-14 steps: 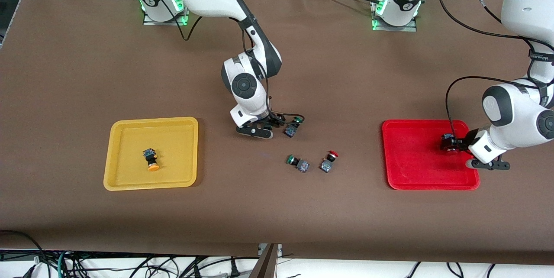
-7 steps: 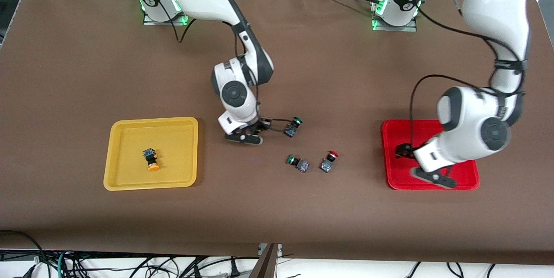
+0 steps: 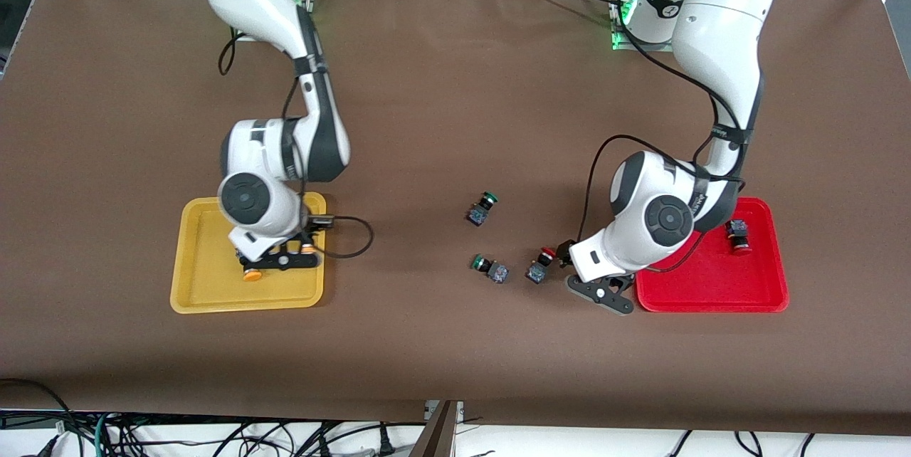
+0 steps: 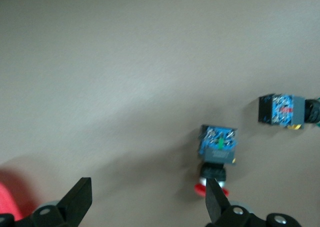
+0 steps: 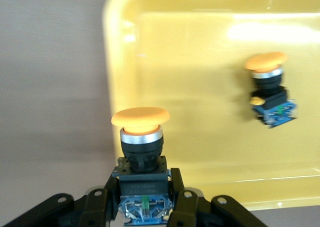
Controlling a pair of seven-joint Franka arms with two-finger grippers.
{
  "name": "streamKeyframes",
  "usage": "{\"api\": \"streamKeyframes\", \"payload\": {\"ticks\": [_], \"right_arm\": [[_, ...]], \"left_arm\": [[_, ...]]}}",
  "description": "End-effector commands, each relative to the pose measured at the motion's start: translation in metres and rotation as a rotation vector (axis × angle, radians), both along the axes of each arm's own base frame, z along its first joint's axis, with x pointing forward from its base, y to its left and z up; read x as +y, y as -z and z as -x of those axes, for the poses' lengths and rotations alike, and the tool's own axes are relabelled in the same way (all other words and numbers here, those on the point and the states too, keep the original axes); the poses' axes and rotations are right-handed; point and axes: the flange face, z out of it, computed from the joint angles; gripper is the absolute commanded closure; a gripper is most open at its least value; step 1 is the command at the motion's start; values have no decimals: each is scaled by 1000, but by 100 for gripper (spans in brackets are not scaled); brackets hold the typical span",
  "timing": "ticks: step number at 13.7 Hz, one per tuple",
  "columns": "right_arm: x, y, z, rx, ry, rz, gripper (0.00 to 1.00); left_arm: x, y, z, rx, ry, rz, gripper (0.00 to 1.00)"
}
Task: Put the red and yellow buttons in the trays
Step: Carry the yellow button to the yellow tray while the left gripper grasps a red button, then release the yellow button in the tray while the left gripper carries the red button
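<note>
My right gripper (image 3: 302, 249) is shut on a yellow-capped button (image 3: 308, 249) over the yellow tray (image 3: 206, 297), at the tray's edge toward the table's middle. In the right wrist view the fingers (image 5: 181, 199) clamp the button's dark body (image 5: 141, 152). A second yellow button (image 3: 250, 273) lies in the tray and shows in the right wrist view (image 5: 270, 89). My left gripper (image 3: 569, 258) is open beside a red-capped button (image 3: 541, 263) on the table. That button (image 4: 218, 147) lies by one fingertip (image 4: 212, 194). Another red button (image 3: 737, 235) lies in the red tray (image 3: 712, 286).
Two green-capped buttons lie mid-table, one (image 3: 482, 208) farther from the front camera, one (image 3: 490, 266) beside the loose red button. The latter also shows in the left wrist view (image 4: 281, 110). The right arm's cable (image 3: 352, 236) loops over the table beside the yellow tray.
My right gripper carried the yellow button from mid-table to over the yellow tray. My left gripper let go of a red button in the red tray and moved to the loose red button.
</note>
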Motion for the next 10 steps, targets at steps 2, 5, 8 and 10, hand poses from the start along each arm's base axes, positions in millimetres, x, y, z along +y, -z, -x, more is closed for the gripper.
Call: {"api": "streamKeyframes", "payload": {"ticks": [2, 5, 8, 10], "right_arm": [[-52, 33, 2, -6, -10, -12, 79], [-53, 36, 0, -1, 22, -53, 64], [-46, 36, 1, -3, 64, -90, 64], [-42, 30, -3, -17, 82, -93, 28]], "left_arm": [[-43, 22, 6, -39, 15, -5, 0], [-75, 42, 23, -30, 2, -15, 0], [-82, 58, 27, -45, 3, -11, 0], [-84, 65, 30, -50, 3, -22, 0]]}}
